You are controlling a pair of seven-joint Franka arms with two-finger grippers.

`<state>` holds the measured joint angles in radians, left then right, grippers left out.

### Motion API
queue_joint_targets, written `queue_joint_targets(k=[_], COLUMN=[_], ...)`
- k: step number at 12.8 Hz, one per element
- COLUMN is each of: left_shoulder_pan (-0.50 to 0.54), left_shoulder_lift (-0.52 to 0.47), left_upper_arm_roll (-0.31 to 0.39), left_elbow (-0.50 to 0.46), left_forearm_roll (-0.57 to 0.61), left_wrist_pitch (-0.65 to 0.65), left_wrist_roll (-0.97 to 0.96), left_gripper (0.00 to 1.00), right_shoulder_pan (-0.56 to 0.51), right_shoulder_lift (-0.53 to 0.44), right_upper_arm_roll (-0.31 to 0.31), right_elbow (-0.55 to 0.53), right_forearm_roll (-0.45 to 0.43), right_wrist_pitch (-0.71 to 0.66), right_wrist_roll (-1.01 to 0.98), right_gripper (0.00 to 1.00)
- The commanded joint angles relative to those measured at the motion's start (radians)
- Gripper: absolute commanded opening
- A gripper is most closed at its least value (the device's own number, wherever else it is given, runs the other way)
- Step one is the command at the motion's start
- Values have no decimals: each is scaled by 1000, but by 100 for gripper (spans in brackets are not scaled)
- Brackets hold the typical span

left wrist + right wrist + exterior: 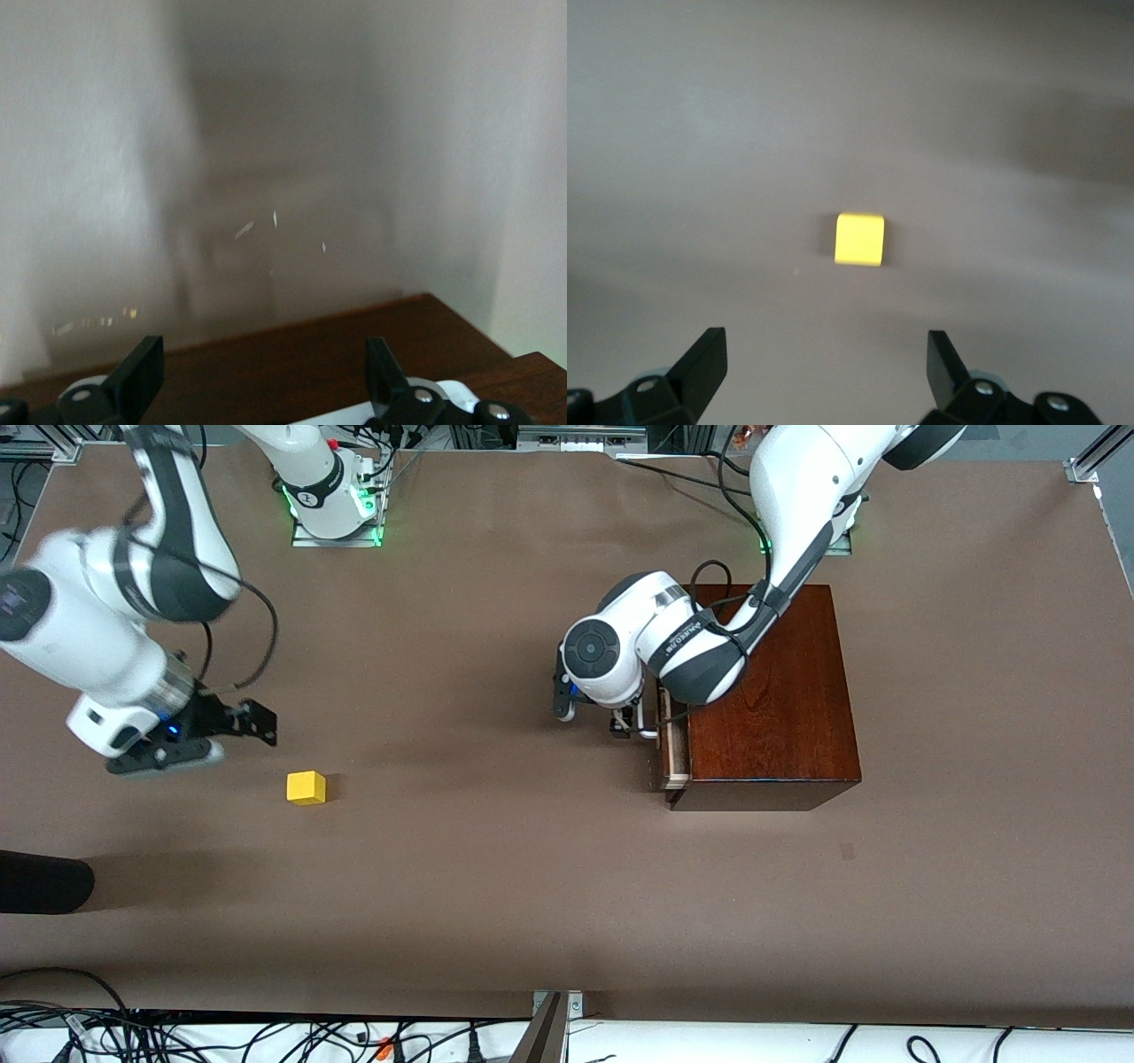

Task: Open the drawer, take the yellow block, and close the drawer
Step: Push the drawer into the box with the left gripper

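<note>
The yellow block [306,787] lies on the brown table toward the right arm's end, well apart from the wooden box [771,691]. My right gripper [239,731] is open and empty over the table beside the block; in the right wrist view the block [859,239] sits ahead of the gripper [824,367], between the lines of its fingers. The drawer [675,744] stands out a little, with a pale strip showing. My left gripper [631,724] is open at the white handle [649,733]. The left wrist view shows the gripper [259,376] against the dark drawer front [292,363], the handle [443,394] by one finger.
A dark object [44,881] lies at the table's edge at the right arm's end, nearer the front camera than the block. Cables and a metal post [549,1027] line the table's front edge.
</note>
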<state>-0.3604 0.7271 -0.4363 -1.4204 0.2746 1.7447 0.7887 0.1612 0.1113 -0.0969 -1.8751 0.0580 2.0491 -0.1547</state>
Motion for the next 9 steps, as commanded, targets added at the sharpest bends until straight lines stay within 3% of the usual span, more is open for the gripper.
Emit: queue_joint_targets(k=[1,4,9], left_shoulder_pan=[23,32,46], left_shoulder_lift=[-31,-31,-32], left_upper_arm_roll=[5,5,5], left_elbow=[-3,-3,-3], left_forearm_roll=[34,34,34], left_wrist_pitch=[-39,-40,-57], left_wrist_roll=[20,21,21], left_gripper=[100,100,100], right_shoulder_pan=[-12,-9,-8], right_shoulder_lift=[-54,-41,-48], right_upper_arm_roll=[13,16,20], right_elbow=[95,270,312], right_forearm_roll=[2,-1,-1], right_wrist_pitch=[-178,-344,-431], right_wrist_roll=[13,47,104], right_gripper=[100,100,100])
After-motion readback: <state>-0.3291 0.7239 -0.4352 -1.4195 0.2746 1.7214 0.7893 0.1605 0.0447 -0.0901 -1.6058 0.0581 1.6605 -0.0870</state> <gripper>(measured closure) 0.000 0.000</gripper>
